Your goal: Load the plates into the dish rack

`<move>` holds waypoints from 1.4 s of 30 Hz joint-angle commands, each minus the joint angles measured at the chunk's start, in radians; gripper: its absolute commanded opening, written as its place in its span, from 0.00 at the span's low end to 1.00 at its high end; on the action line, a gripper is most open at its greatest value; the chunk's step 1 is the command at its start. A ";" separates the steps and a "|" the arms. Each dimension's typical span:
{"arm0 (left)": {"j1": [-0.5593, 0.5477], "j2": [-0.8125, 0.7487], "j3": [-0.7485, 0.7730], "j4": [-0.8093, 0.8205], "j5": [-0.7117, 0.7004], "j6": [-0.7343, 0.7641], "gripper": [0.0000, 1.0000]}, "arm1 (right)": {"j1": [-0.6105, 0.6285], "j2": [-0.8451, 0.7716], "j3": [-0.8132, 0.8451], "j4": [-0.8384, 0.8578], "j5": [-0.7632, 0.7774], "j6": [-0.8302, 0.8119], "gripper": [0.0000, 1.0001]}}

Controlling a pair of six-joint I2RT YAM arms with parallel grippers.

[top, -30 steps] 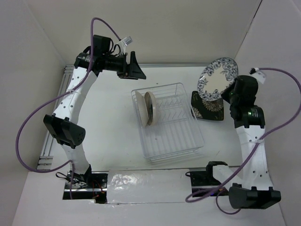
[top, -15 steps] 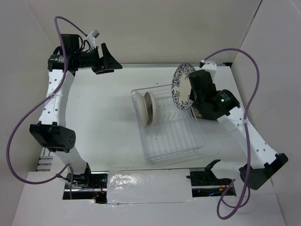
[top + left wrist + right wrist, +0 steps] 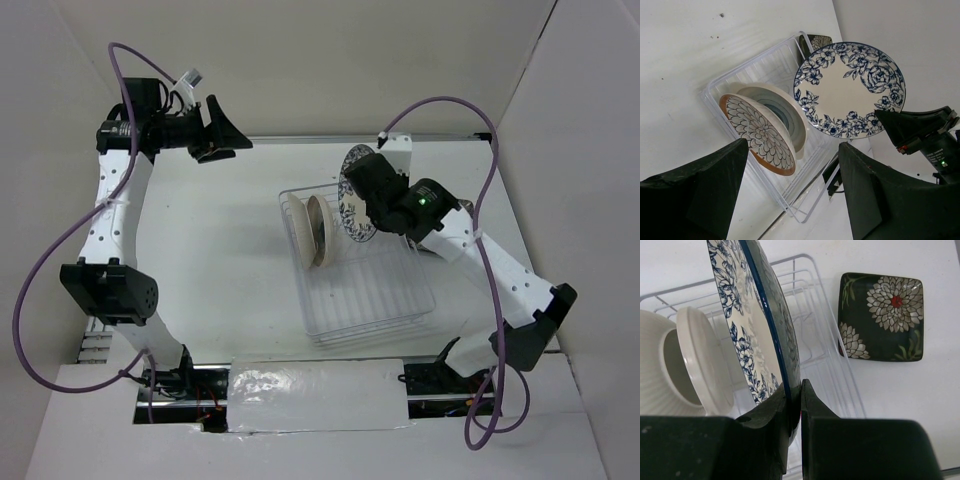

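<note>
1. The blue-flowered plate (image 3: 352, 195) stands on edge over the far end of the dish rack (image 3: 420, 300). It is just right of the two racked plates and apart from them. Whether it touches the wires cannot be told.
2. From above it reads as a narrow ellipse with its long axis running far to near. Its patterned face is turned toward the left side of the table.
3. The right gripper (image 3: 366, 205) has its jaws pinched on the plate's rim. In the right wrist view the fingers (image 3: 765, 415) close on its lower edge and the plate (image 3: 747, 315) leans left from there.
4. The left wrist view alone shows the full flowered face (image 3: 850, 90). It also shows the faces of the brown-white radial plate (image 3: 760, 135) and the white plate with blue centre (image 3: 777, 107), which stand upright side by side in the rack.
5. The right wrist view shows only pale sides of those two. It alone shows clearly the dark squarish floral plate (image 3: 881, 317), flat on the table beside the rack.
6. The left gripper (image 3: 228, 140) hangs raised at the far-left corner, jaws wide and holding nothing, facing the rack.
</note>
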 commanded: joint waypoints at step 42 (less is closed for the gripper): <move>0.013 -0.049 -0.006 0.042 0.030 -0.020 0.84 | 0.068 0.114 -0.064 0.079 0.022 0.120 0.00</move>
